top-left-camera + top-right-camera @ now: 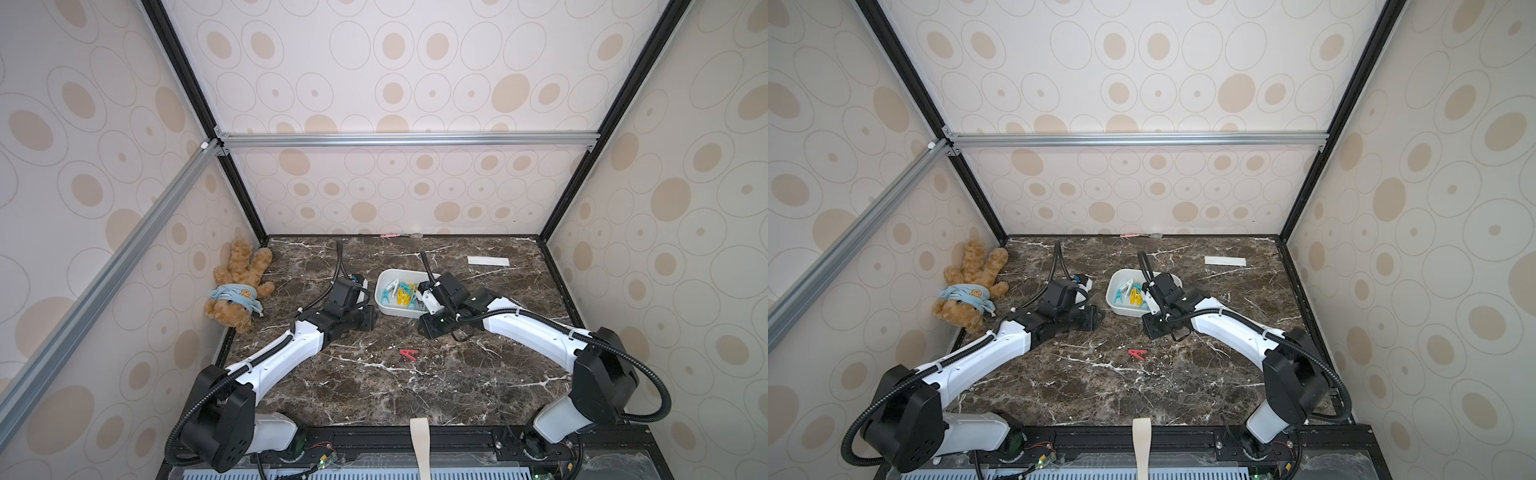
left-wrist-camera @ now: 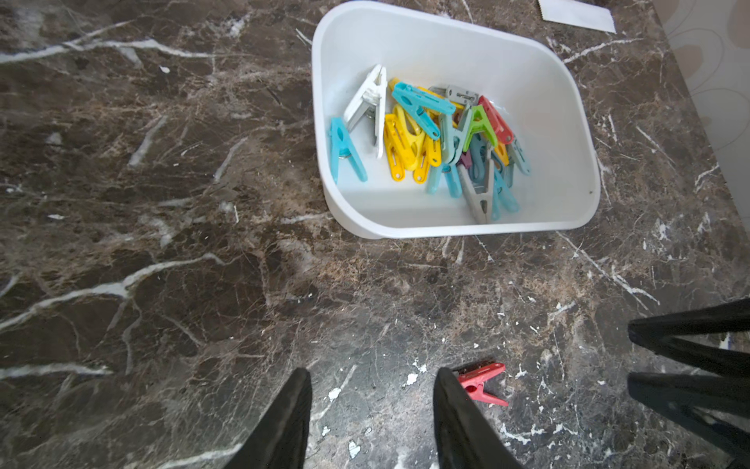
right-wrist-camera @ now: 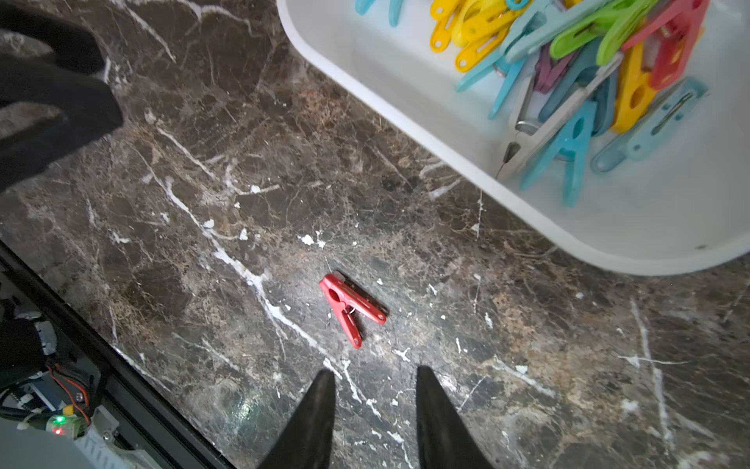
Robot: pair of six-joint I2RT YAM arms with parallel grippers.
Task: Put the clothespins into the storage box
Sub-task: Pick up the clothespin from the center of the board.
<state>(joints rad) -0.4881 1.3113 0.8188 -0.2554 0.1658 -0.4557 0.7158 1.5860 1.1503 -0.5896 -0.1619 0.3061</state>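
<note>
The white storage box (image 1: 384,277) (image 1: 1116,277) (image 2: 406,233) (image 3: 608,260) stands mid-table and holds several clothespins (image 2: 446,134) (image 3: 588,81) in yellow, teal, grey, green, red, white and purple. One red clothespin (image 1: 409,354) (image 1: 1137,353) (image 2: 481,383) (image 3: 351,308) lies on the marble nearer the front. My left gripper (image 2: 372,371) (image 1: 368,319) hovers left of the box, open and empty, with the red clothespin just outside one fingertip. My right gripper (image 3: 376,369) (image 1: 432,328) hangs over the box's front corner, open and empty, the red clothespin a short way ahead of its tips.
A teddy bear (image 1: 239,286) lies in the far left corner. A flat white paper strip (image 1: 488,261) lies behind the box on the right. A small pink object (image 1: 390,235) rests against the back wall. A beige strap (image 1: 419,440) hangs at the front edge.
</note>
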